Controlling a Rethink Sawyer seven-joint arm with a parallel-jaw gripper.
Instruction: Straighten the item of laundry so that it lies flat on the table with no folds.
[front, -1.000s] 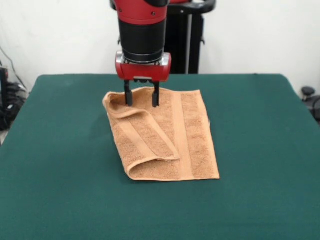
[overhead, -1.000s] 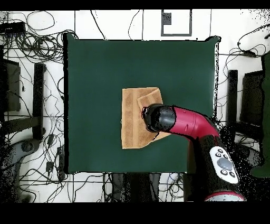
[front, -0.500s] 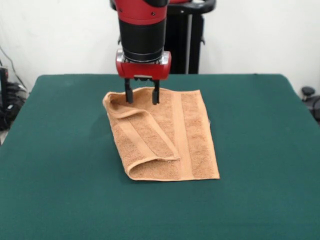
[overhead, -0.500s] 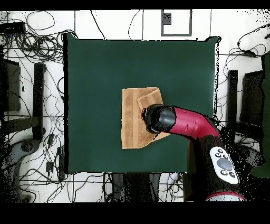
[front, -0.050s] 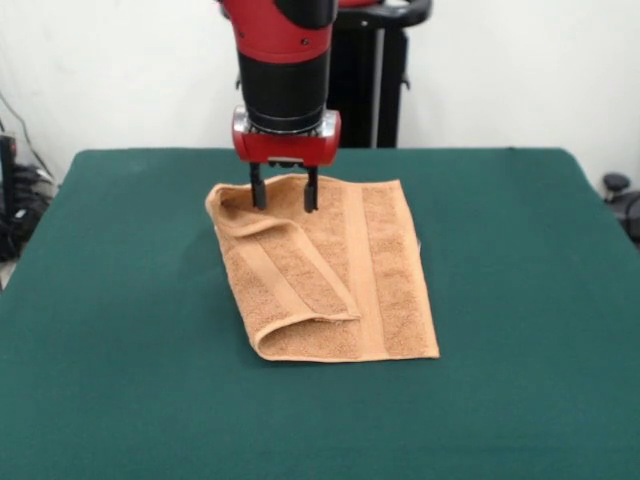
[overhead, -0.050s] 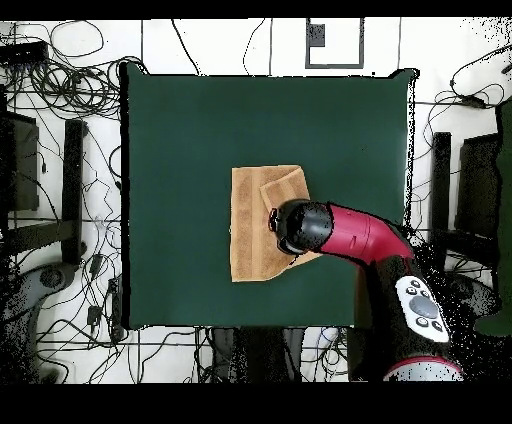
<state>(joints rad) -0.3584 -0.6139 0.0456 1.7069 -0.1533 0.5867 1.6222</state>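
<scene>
My red and black gripper (front, -0.050s: 284, 197) has barely moved in the last second: a touch lower than at first, its two dark fingers (front, -0.050s: 258, 190) spread apart and holding nothing, tips over the far end of the orange-tan terry towel (front, -0.050s: 330, 270). That towel lies unchanged mid-way across the dark green felt table (front, -0.050s: 520, 300), one side folded diagonally over itself. Overhead, the arm's head (overhead, -0.050s: 303, 226) covers the towel's (overhead, -0.050s: 252, 225) edge.

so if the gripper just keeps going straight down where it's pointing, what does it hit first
Most likely the towel. The gripper points straight down with its fingers open over the towel's far edge, beside the folded-over flap. How much gap remains is unclear, but the table lies beneath the cloth.
</scene>
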